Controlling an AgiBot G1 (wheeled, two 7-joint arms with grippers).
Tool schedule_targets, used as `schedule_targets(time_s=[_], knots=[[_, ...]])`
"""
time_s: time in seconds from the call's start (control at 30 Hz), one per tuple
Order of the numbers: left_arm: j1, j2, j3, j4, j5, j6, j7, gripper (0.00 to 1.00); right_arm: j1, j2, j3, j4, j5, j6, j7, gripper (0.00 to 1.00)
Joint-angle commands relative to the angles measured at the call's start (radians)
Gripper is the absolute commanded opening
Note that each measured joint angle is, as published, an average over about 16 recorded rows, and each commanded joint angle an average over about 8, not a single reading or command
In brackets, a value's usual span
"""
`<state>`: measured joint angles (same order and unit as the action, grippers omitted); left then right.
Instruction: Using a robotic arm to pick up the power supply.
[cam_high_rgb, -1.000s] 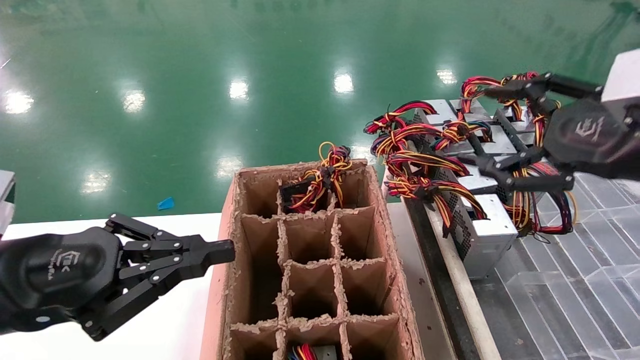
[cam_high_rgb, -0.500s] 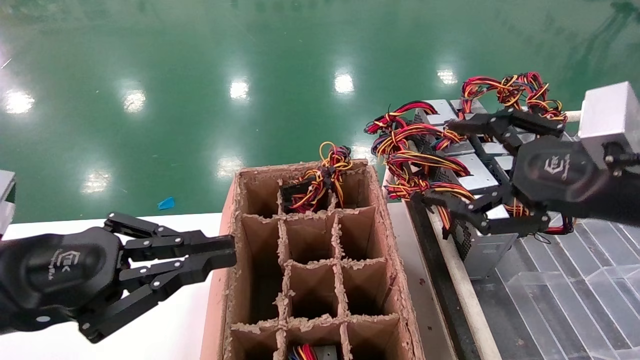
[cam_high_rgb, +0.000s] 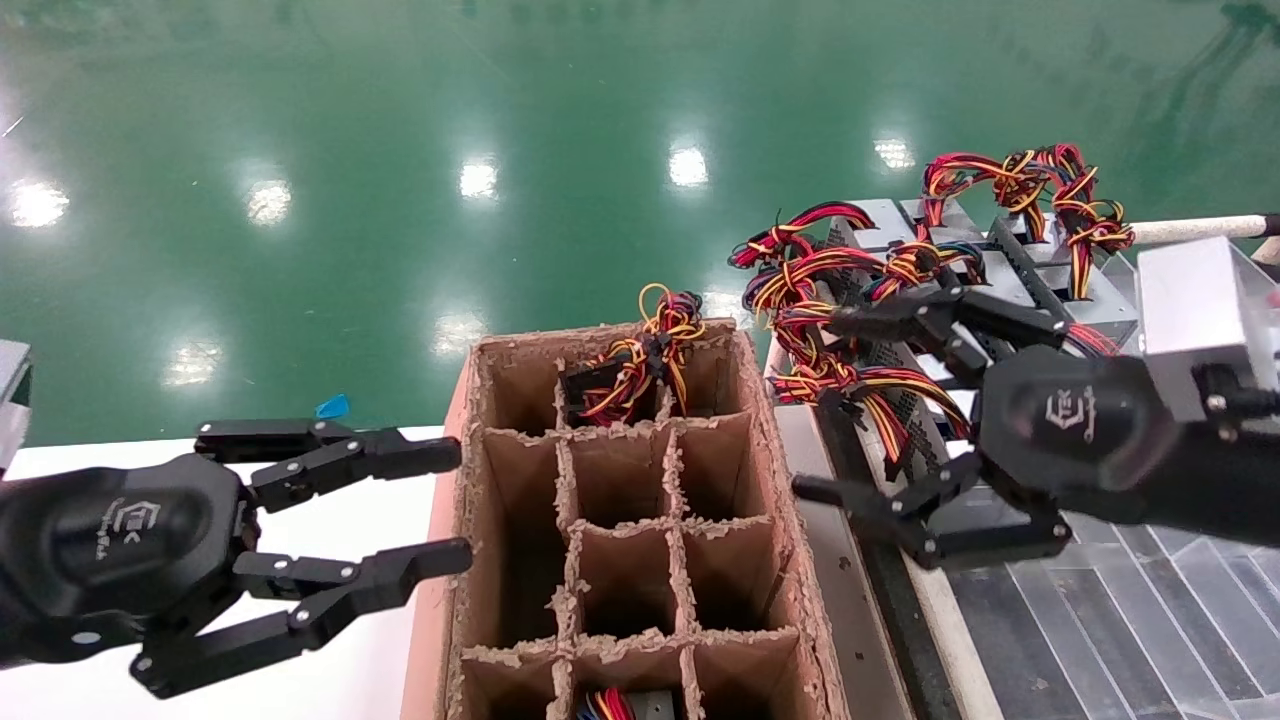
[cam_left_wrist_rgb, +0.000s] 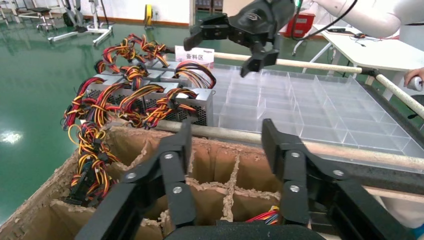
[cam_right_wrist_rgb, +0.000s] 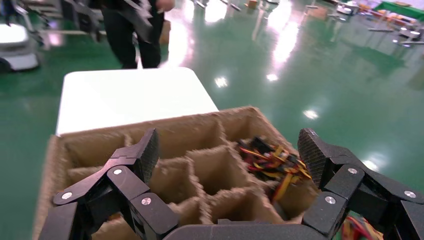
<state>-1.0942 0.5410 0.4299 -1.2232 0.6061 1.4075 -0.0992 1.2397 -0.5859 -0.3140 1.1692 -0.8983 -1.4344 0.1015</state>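
Nothing is picked up yet: the right gripper hangs at about three o'clock in the head view with its jaws spread wide and nothing between them, its black palm over the near end of the row of power supplies. One finger lies above the wire bundles at roughly two o'clock; the other reaches toward the strip between the cardboard divider box and the tray edge. The nearest power supply (the one a grasp would most likely take) is mostly hidden behind the palm, so whether a fingertip touches it cannot be told. The left wrist view shows this same gripper raised above the clear compartment tray and apart from the silver boxes with their red, yellow and black wires, which suggests the approach is unfinished.

The left gripper sits at about eight o'clock, over the white table, its jaws also apart and empty, its fingertips just beside the box's left wall. It is opening its jaws in place.

In the box, one cell at twelve o'clock holds a unit with a wire bundle, and another bundle shows at the six o'clock edge, so some packing appears done. What remains, in my judgement, is the whole grasp: lowering the right gripper onto a supply, closing across its metal body and not the loose wires, then lifting it clear of its neighbours' tangled cables
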Motion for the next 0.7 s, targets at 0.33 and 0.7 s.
schedule_targets(time_s=[0.33,0.7], knots=[[0.000,0.000,0.000,0.000,0.000,0.000,0.000,1.00,-0.083,-0.013,0.017,0.058,0.084,-0.031,0.043,1.00],[0.000,0.000,0.000,0.000,0.000,0.000,0.000,1.00,-0.160,-0.024,0.033,0.111,0.162,-0.059,0.083,1.00]])
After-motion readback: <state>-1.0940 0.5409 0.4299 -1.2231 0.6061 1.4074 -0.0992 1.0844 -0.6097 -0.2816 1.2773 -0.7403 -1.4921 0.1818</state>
